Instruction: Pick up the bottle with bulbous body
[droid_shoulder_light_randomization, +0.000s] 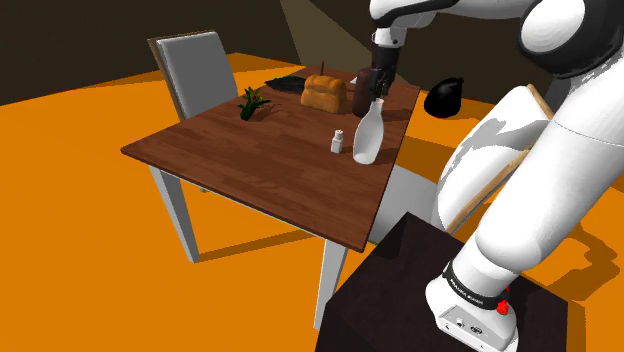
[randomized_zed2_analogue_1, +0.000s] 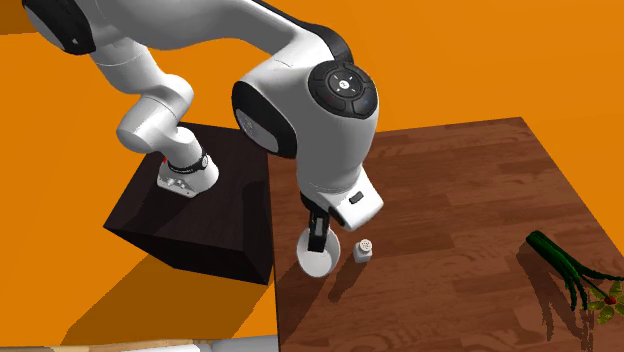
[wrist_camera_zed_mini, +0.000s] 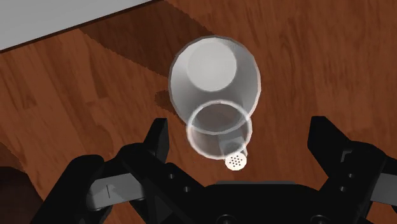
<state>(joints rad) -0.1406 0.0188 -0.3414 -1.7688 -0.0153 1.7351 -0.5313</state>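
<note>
**Shoulder view.** Count on the table (droid_shoulder_light_randomization: 250, 160):
- one white bottle (droid_shoulder_light_randomization: 367, 137) with a bulbous body
- one small white shaker (droid_shoulder_light_randomization: 338, 141)
- one brown loaf (droid_shoulder_light_randomization: 324, 92)
- one green sprig (droid_shoulder_light_randomization: 252, 103)

One pale chair (droid_shoulder_light_randomization: 200, 70) stands at the far side, and one black rounded object (droid_shoulder_light_randomization: 445, 97) sits off the table. The bottle stands upright near the table edge that faces the stand (droid_shoulder_light_randomization: 400, 290), with the shaker just beside it. The gripper (droid_shoulder_light_randomization: 374, 95) hangs directly over the bottle's neck. The middle of the tabletop is bare wood, and the loaf sits well behind the bottle.

**Second exterior view.** One bottle (randomized_zed2_analogue_1: 315, 263), one shaker (randomized_zed2_analogue_1: 364, 249) and one sprig (randomized_zed2_analogue_1: 570, 275) are visible. The bottle sits close to the table's (randomized_zed2_analogue_1: 460, 190) edge on this view's left, next to the dark stand (randomized_zed2_analogue_1: 190, 215). The shaker is just beside the bottle, on its right in this view, apart from it by a small gap. The sprig lies well apart, near the right edge. A wide stretch of bare wood lies between the shaker and the sprig. The gripper (randomized_zed2_analogue_1: 318, 232) is straight above the bottle.

**Wrist view.** This looks down the bottle (wrist_camera_zed_mini: 214, 79), with its open mouth ringed over the round body. The gripper (wrist_camera_zed_mini: 239, 130) is spread wide. Both fingers (wrist_camera_zed_mini: 157, 137) stand clear of the neck, which lies between them, so nothing is pinched. The shaker's (wrist_camera_zed_mini: 236, 161) perforated top shows just beside the bottle's mouth. A table (wrist_camera_zed_mini: 76, 95) edge runs beyond the bottle, with pale grey past it.
</note>
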